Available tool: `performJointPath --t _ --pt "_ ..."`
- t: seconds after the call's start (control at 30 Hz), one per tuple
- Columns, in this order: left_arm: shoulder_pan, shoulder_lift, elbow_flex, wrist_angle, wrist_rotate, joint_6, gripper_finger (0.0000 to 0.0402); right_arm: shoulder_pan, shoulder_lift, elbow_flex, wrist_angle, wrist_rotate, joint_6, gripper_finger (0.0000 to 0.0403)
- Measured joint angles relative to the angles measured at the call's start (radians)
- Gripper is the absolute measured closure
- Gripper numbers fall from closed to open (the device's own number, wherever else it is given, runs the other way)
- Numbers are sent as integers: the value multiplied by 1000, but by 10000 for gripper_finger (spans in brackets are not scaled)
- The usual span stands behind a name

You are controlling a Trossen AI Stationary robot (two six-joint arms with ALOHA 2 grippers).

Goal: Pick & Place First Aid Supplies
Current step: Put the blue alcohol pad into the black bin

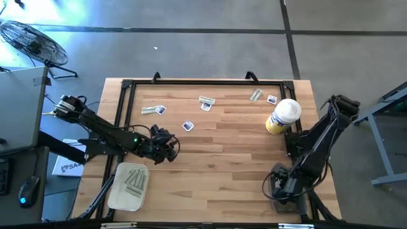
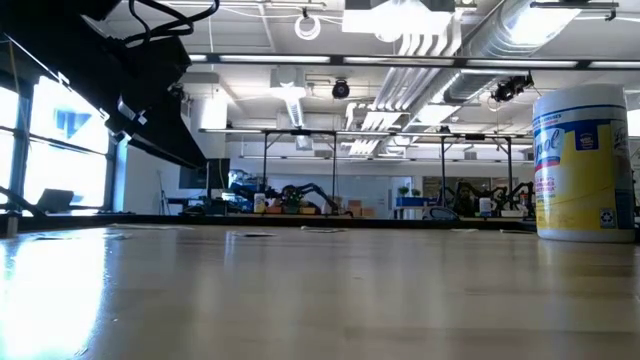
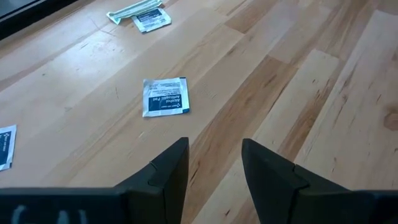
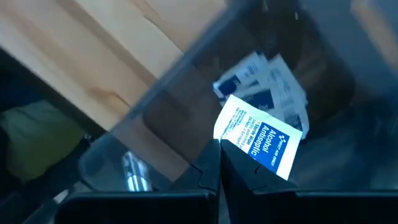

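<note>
Small white square packets and pale strips lie flat on the far half of the wooden table: (image 1: 153, 109), (image 1: 187, 126), (image 1: 205, 102), (image 1: 255, 95), (image 1: 272, 99). My left gripper (image 1: 166, 147) (image 3: 214, 165) is open, hovering over bare wood just short of a white square packet (image 3: 165, 96). My right gripper (image 1: 280, 187) (image 4: 219, 163) is at the table's near right corner, shut on a white antiseptic packet (image 4: 261, 140) above a dark bin (image 4: 155, 118) that holds more white packets (image 4: 264, 78). Several strips lie in a pale tray (image 1: 129, 186). My right gripper pinches the white antiseptic packet by its edge (image 4: 229, 142) between the two fingertips. The packet is lifted clear and sticks out beyond the fingers, tilted, over the bin and the packets lying in it.
A large yellow bottle with a white cap (image 1: 283, 116) (image 2: 585, 165) stands near the table's right edge. A black frame (image 1: 191, 81) runs round the table. The middle of the table (image 1: 229, 152) is bare wood.
</note>
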Motion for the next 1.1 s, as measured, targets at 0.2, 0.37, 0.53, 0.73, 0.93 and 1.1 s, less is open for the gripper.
performJointPath --t 0.2,0.37,0.53,0.73,0.93,1.1 --pt "0 0 0 11 2 0 254 15 0 -90 71 -25 59 401" --pt "0 0 0 20 2 0 254 6 0 -129 105 -76 55 386" --pt "0 0 0 23 36 -1 254 -5 0 -102 84 -107 0 350" --pt "2 0 0 33 32 -24 254 -70 -1 109 -148 -30 -105 325" --pt "31 31 0 80 -8 -79 254 -160 -3 270 -152 347 -449 324" --pt "136 113 0 198 37 -22 254 -267 5 238 113 569 -856 324"
